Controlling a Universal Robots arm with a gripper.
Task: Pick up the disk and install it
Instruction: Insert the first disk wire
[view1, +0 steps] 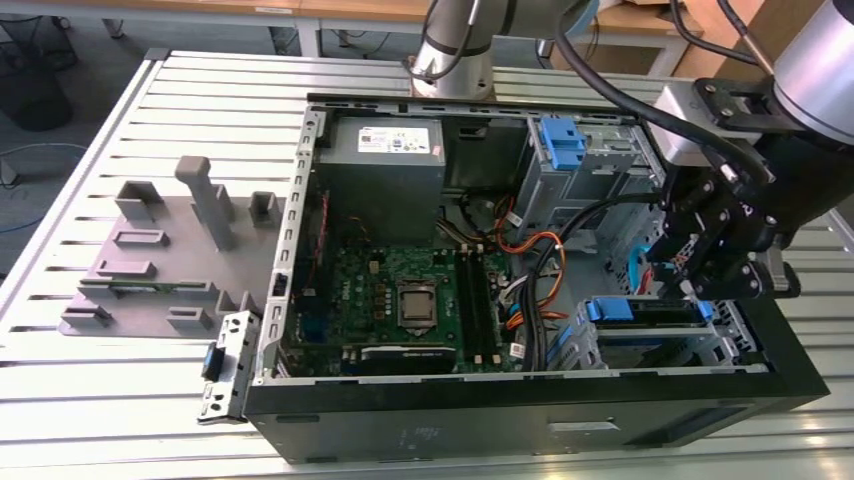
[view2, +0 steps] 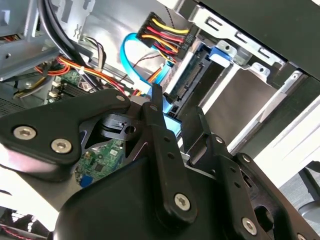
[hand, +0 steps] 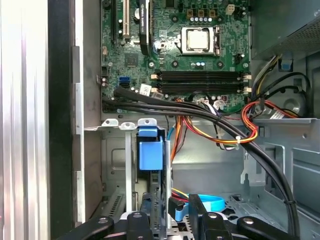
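Disk and pincer: the disk (view1: 638, 312) stands on edge in the drive cage (view1: 731, 322) at the corner of the computer case (view1: 534, 412) on the exterior view's right; the gripper (view1: 705, 288) hangs just above it
Pincer state: in both wrist views the gripper (view2: 177, 114) (hand: 172, 214) shows its fingers (view2: 156, 117) apart with a narrow gap; a blue cable (hand: 207, 204) lies behind that gap; nothing seems to be held
Disk seat: in the first wrist view the disk (hand: 150, 152) shows its blue rail end between the cage walls (hand: 112, 150); in the second wrist view the disk (view2: 192, 82) shows its connector edge, with a yellow, red and black plug (view2: 165, 30) near it
Around: orange wires (hand: 220, 136) and black cables (hand: 200, 114) cross beside the cage; the motherboard (view1: 400, 290) and the power supply (view1: 380, 150) lie further off; a grey fixture (view1: 160, 250) sits outside the case
Step in hand: by my reading, the install, late on; the disk is off the fixture and in its bay; whether it is fully home I cannot tell
Next move calls for: a straight line along the cage and clearance from the cables
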